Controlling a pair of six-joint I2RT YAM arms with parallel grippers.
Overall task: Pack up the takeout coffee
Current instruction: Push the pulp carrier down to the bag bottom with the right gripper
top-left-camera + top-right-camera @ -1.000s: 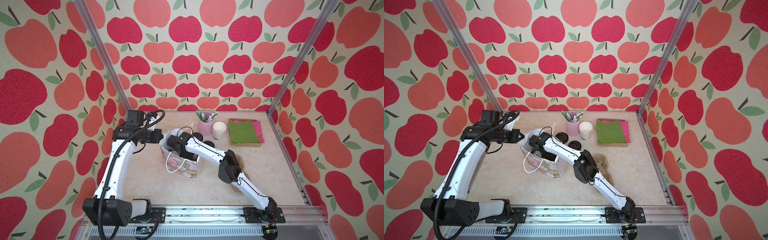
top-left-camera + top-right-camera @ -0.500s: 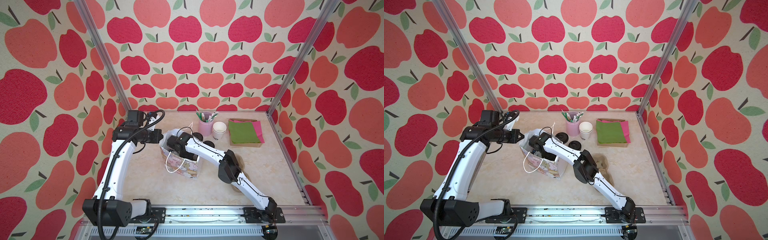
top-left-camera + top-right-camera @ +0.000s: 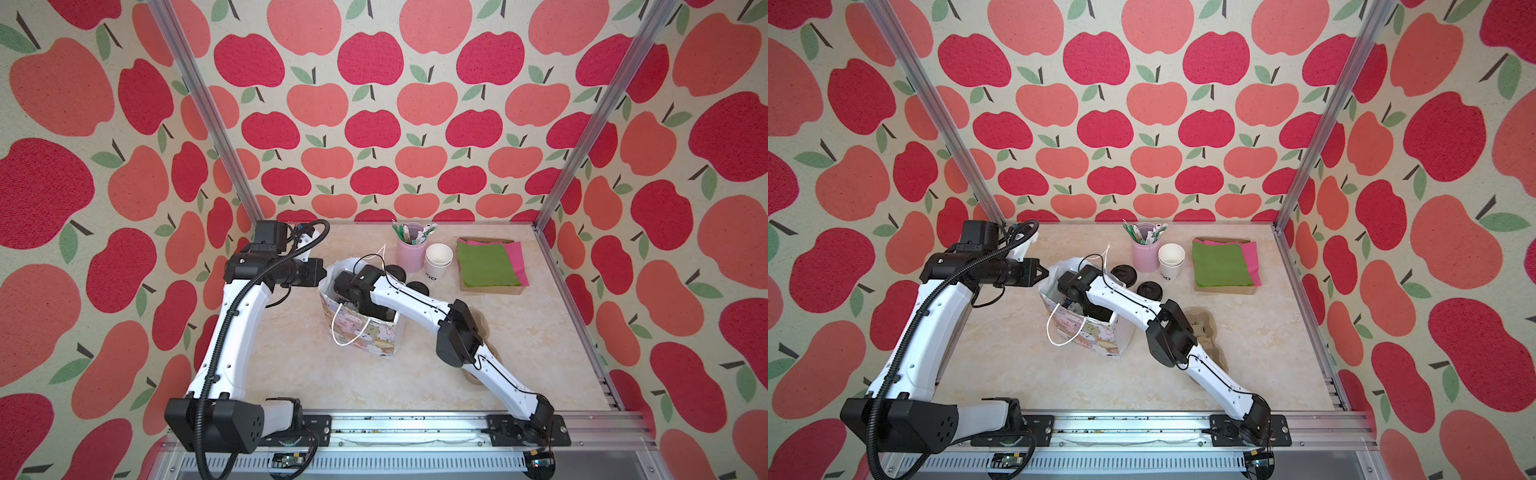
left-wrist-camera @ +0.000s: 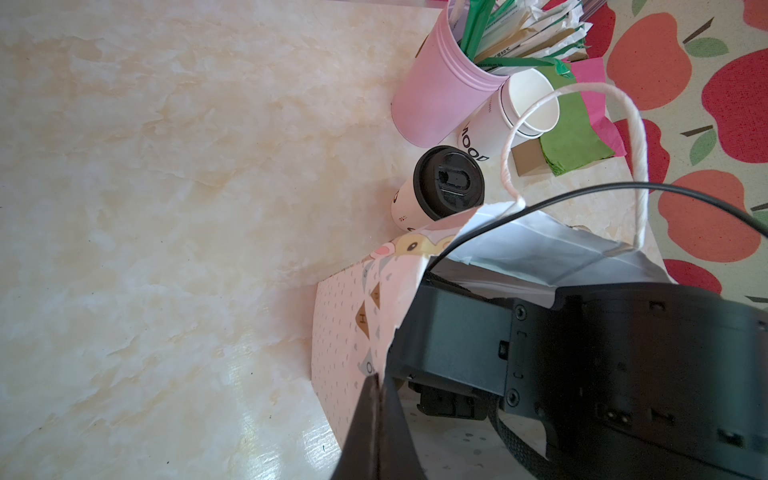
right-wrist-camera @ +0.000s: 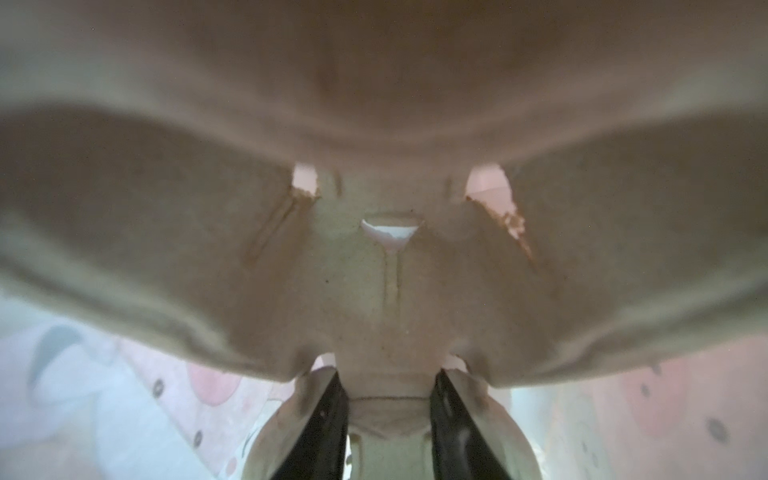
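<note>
We see walls (image 3: pixel 374 104) w/ red & coral apples, green leaves on cream; tabletop (image 3: pixel 519 332) beige marble; gift bag (image 3: pixel 374 336) pastel w/ cartoon animals; coffee cup (image 4: pixel 409 203) white, lid (image 4: pixel 451 183) black; holder (image 3: pixel 409 255) pink; napkins (image 3: pixel 484 264) green & pink; carrier (image 5: pixel 374 291) tan.

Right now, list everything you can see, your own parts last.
coffees: two, black-lidded, white where a side shows, behind the bag
bag: one, pink animal print, mid-table, open
carrier: one, tan, inside the bag
spare carriers: count unclear, tan, on the table under the right arm
holder: one, pink, back of table
stirrers: several, green and white, in the holder
open cups: two nested, white, beside the holder
napkins: green stack over pink, back right
tray: one, brown, under the napkins
table: one, beige marble
walls: apple print, three sides
left end effector: black, shut on the bag's rim
right end effector: black, in the bag, shut on the carrier
</note>
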